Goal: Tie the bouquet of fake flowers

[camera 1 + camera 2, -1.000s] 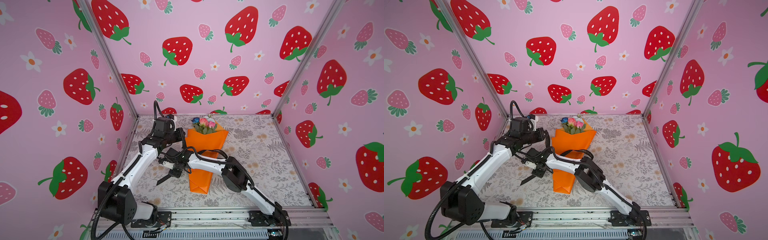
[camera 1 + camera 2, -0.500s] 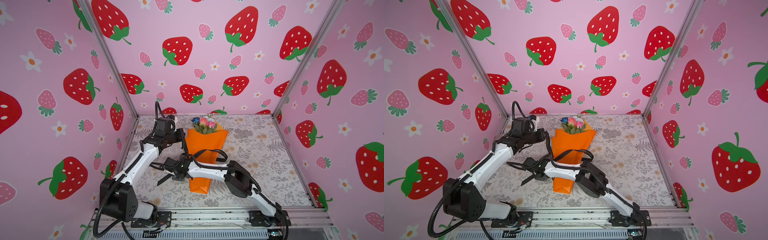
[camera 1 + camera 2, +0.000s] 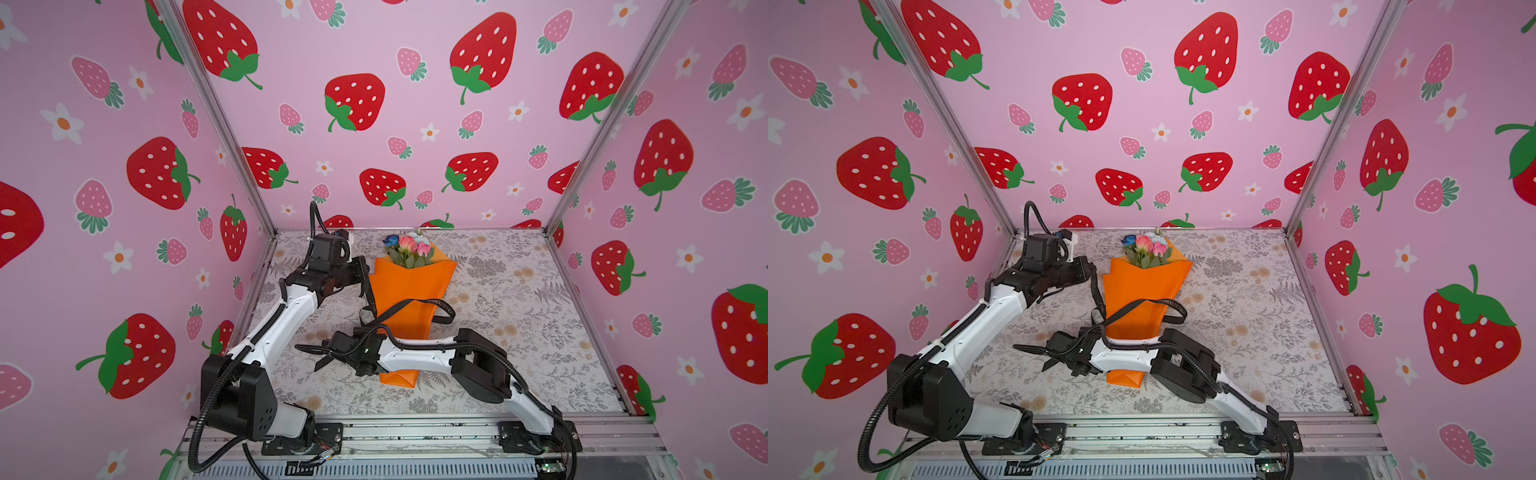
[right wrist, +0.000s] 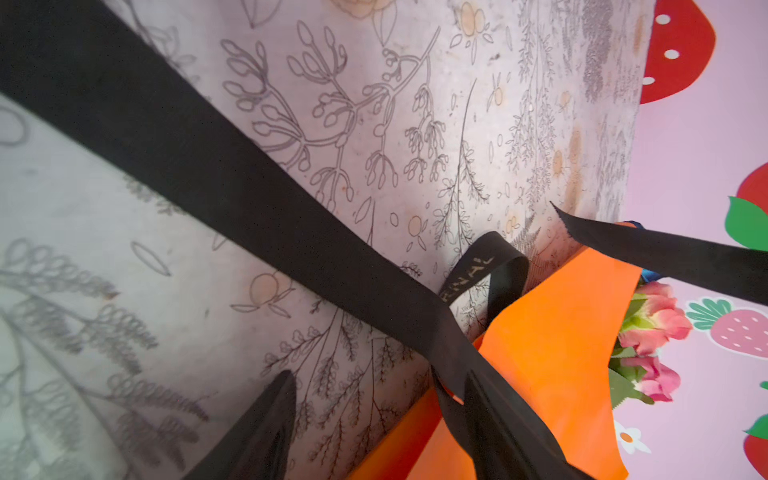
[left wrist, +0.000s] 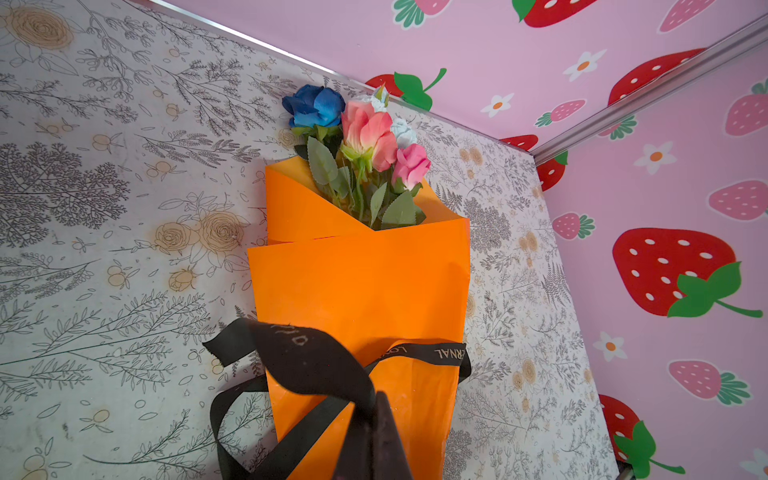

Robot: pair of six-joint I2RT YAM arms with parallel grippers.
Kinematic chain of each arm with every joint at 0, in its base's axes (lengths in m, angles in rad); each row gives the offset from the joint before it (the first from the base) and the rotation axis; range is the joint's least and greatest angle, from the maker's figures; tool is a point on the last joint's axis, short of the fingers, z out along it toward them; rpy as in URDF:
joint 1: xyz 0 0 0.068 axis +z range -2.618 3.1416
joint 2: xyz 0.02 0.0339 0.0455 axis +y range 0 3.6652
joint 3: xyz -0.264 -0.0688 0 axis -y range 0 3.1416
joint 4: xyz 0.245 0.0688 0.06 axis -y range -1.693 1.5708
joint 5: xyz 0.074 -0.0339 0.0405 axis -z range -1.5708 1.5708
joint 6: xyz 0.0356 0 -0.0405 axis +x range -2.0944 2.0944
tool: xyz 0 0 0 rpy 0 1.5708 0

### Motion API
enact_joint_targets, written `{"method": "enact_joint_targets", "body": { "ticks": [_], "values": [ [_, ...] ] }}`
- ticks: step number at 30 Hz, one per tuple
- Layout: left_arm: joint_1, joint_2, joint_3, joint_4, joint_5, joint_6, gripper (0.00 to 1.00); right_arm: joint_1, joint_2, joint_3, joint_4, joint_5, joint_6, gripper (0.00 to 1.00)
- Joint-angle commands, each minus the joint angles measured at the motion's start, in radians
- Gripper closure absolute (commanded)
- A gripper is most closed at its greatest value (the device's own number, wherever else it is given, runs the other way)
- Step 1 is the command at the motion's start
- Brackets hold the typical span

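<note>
The bouquet of fake flowers (image 3: pixel 409 286) (image 3: pixel 1142 286) (image 5: pixel 361 282) (image 4: pixel 561 332) lies on the table in orange paper, blooms toward the back wall. A black ribbon (image 3: pixel 440 305) (image 3: pixel 1167 303) (image 5: pixel 316 361) (image 4: pixel 208 178) with pale lettering loops loosely across the wrap's lower half. My left gripper (image 3: pixel 362 272) (image 3: pixel 1090 272) (image 5: pixel 376 399) hangs beside the wrap's left edge, shut on one ribbon strand. My right gripper (image 3: pixel 311 357) (image 3: pixel 1034 357) (image 4: pixel 378 382) is open, low over the table left of the wrap's foot. A ribbon strand lies against one of its fingers (image 4: pixel 490 407).
Pink strawberry walls (image 3: pixel 415 124) close the back and both sides. A metal rail (image 3: pixel 415 432) with both arm bases runs along the front. The right forearm (image 3: pixel 415 357) crosses over the wrap's narrow end. The table (image 3: pixel 519 299) wears a floral cover.
My right gripper has opened wider and turned, its fingers staying near the wrap. The left gripper stays shut on its ribbon strand, hardly moved.
</note>
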Motion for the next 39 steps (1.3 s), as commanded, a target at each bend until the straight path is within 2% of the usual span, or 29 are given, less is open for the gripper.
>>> {"method": "enact_joint_targets", "body": {
  "ticks": [1, 7, 11, 14, 22, 23, 29, 39],
  "values": [
    [0.004, 0.0, 0.045, -0.019, 0.003, 0.014, 1.0, 0.001, 0.047, -0.031, 0.01, 0.054, -0.039, 0.33],
    [0.007, 0.004, 0.041, -0.009, 0.008, 0.007, 1.0, 0.001, 0.098, -0.018, 0.066, 0.059, -0.077, 0.35],
    [0.006, 0.004, 0.044, -0.008, 0.01, 0.005, 1.0, 0.0, 0.127, -0.007, 0.089, 0.047, -0.1, 0.41],
    [0.005, -0.001, 0.045, -0.012, 0.01, 0.008, 1.0, -0.002, 0.137, -0.009, 0.116, 0.029, -0.11, 0.51],
    [0.006, -0.022, 0.027, -0.017, -0.001, 0.011, 1.0, -0.006, 0.122, 0.006, 0.167, 0.002, -0.096, 0.92],
    [0.007, -0.021, 0.026, -0.018, -0.007, 0.011, 1.0, -0.006, 0.108, 0.005, 0.168, -0.002, -0.087, 1.0],
    [0.025, -0.016, 0.012, 0.002, -0.019, 0.014, 1.0, -0.003, -0.052, -0.074, 0.201, -0.059, 0.011, 1.0],
    [0.081, -0.035, -0.022, 0.035, -0.087, 0.033, 1.0, -0.002, -0.404, -0.347, 0.309, -0.208, 0.254, 1.0]
  ]
}}
